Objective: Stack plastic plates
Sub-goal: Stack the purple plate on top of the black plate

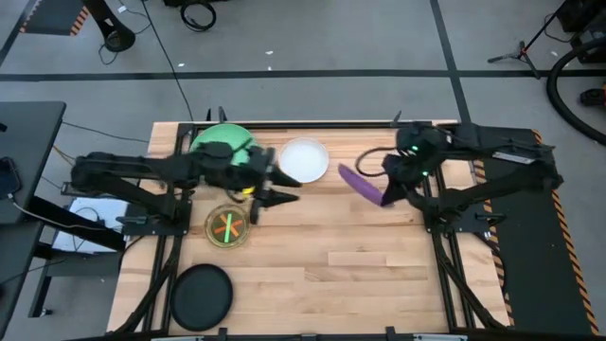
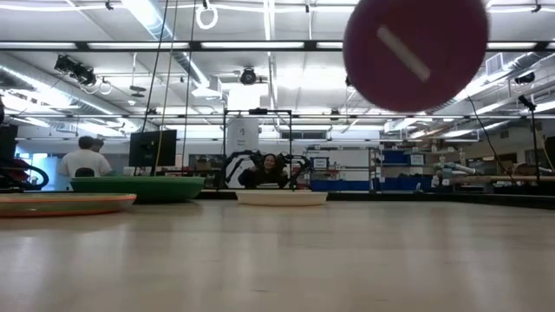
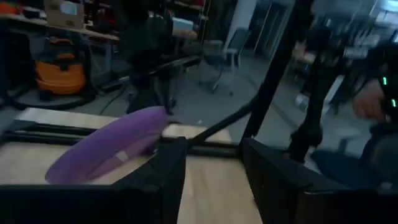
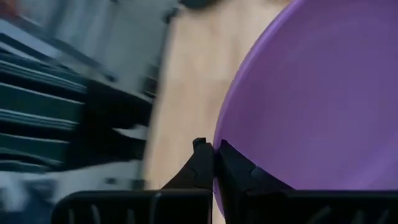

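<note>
Above bare wood, right hand (image 4: pixel 214 163) pinches round purple plate (image 4: pixel 311 93) (smooth plastic).

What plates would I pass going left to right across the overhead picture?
Black plate, green plate, small dish with orange and green sticks, white plate, then the purple plate held in the right gripper.

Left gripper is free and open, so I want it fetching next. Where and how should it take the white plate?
Grip the white plate by its raised rim, on the edge nearest the left gripper, coming from above with one finger inside the rim and one outside. It lies flat on the table, so only the lip offers purchase. The right gripper pinches the purple plate that way.
</note>
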